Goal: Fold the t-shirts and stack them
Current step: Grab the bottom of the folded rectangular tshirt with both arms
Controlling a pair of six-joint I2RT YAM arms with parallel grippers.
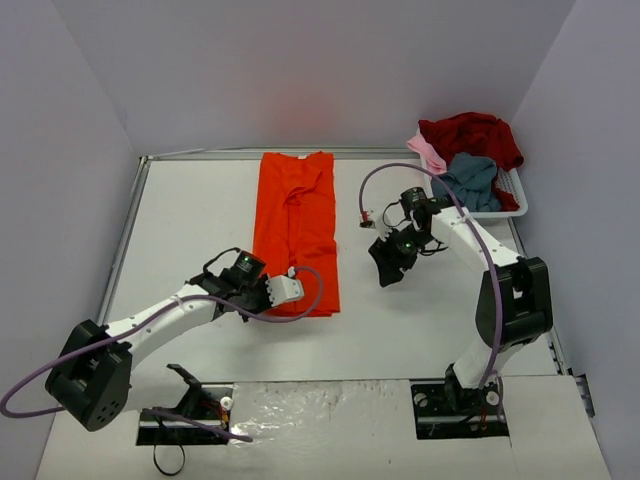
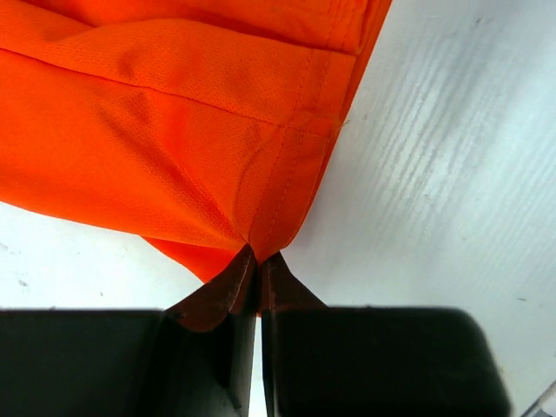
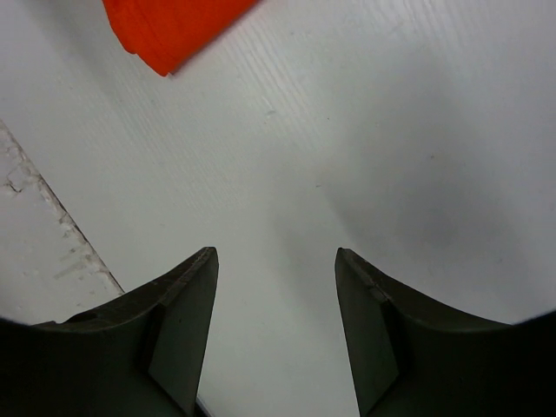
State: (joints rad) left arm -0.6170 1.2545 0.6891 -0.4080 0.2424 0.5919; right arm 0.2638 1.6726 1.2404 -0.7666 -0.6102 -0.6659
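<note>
**Top view.** The orange-red t-shirt (image 1: 295, 225) lies flat mid-worktop (image 1: 200, 220) as a narrow strip. Its long axis runs 12 to 6 o'clock. I judge the hem to be at the 6 o'clock end and the collar at 12. The left tool (image 1: 298, 287) sits at that near end. The right tool (image 1: 388, 268) hangs at 3 o'clock of the strip, well apart from it. The dark red t-shirt (image 1: 475, 135), grey-blue t-shirt (image 1: 470, 178) and pale pink t-shirt (image 1: 428, 150) are heaped in the white basket (image 1: 515, 195) at 2 o'clock.

**Left wrist.** The left tool (image 2: 257, 261) is closed, pinching a stitched corner of the cloth (image 2: 174, 130) right at the tips. Risks:
- The bite is shallow, so a quick lift could let the cloth slip out.
- It may hold only the upper layer, so the fold could peel open.
- One-sided pulling could skew the strip.

**Right wrist.** The right tool (image 3: 276, 261) stands open and empty over bare worktop. An orange corner (image 3: 169, 26) shows at 11 o'clock.
</note>
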